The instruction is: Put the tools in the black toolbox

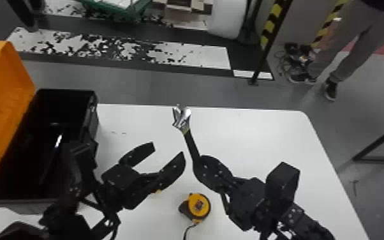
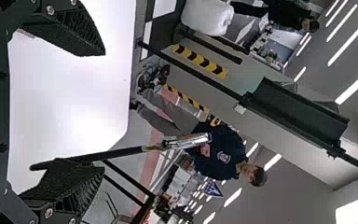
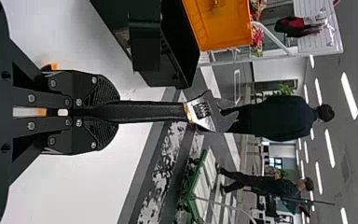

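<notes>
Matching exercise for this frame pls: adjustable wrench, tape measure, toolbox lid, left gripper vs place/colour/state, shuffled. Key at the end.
Column 1
1. Adjustable wrench
2. Tape measure
3. Toolbox lid
4. Left gripper

Column 2
A. Orange, standing open
B. Fingers spread, nothing between them
C. Gripped by its handle in the right gripper
D. Lying on the white table, yellow and black

Pairs: 1-C, 2-D, 3-A, 4-B
</notes>
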`<state>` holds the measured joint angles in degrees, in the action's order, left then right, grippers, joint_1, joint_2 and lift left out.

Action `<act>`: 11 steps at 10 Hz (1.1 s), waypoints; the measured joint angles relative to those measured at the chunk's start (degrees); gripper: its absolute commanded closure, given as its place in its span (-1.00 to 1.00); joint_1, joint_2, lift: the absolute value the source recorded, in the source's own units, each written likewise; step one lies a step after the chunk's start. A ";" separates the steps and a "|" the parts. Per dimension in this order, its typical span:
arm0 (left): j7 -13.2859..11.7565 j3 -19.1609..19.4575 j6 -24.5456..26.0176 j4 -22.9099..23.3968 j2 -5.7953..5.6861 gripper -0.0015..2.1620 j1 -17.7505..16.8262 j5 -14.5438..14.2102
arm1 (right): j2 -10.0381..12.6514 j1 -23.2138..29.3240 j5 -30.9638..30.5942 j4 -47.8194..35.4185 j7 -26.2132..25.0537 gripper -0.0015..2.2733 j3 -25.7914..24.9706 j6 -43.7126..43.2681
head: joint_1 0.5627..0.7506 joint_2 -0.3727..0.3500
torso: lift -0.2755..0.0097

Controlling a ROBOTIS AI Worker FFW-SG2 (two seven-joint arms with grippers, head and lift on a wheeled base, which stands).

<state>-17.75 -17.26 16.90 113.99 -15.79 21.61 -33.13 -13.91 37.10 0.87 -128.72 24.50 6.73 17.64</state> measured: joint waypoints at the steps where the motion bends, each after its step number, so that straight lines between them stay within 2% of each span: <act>1: 0.07 0.07 1.33 0.23 0.09 -0.88 -0.70 0.00 | -0.05 0.06 -0.37 0.15 0.58 0.98 0.42 -0.34 | 0.41 -0.31 | 0.66; 4: 1.06 -0.56 3.39 1.51 0.41 -0.87 -1.18 -0.06 | -0.06 -0.47 -1.34 0.71 1.18 0.98 1.65 -0.63 | 0.41 -0.30 | 0.66; 7: 0.96 -0.72 3.47 2.53 0.41 -0.80 -1.26 -0.71 | -0.06 -0.63 -1.70 1.33 1.52 0.98 2.05 -0.63 | 0.41 -0.31 | 0.66; 8: 0.95 -0.98 3.51 3.12 0.41 -0.67 -1.24 -0.84 | -0.06 -0.77 -1.89 1.49 1.52 0.98 2.35 -0.63 | 0.41 -0.31 | 0.66; 9: 0.67 -1.08 3.63 3.30 0.41 -0.49 -1.22 -0.93 | -0.04 -0.89 -1.99 1.56 1.52 0.98 2.47 -0.63 | 0.41 -0.32 | 0.66; 10: 0.13 -1.13 3.91 3.33 0.41 -0.10 -1.25 -0.96 | 0.00 -0.99 -2.01 1.71 1.52 0.98 2.50 -0.64 | 0.41 -0.32 | 0.66; 11: -1.52 -1.12 5.14 3.32 0.47 0.50 -1.65 -1.44 | 0.02 -1.09 -2.01 1.92 1.51 0.98 2.50 -0.74 | 0.41 -0.35 | 0.66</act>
<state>-19.27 -18.37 22.04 117.31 -15.32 19.96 -34.57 -13.89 36.01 -1.14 -126.80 26.01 9.23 16.90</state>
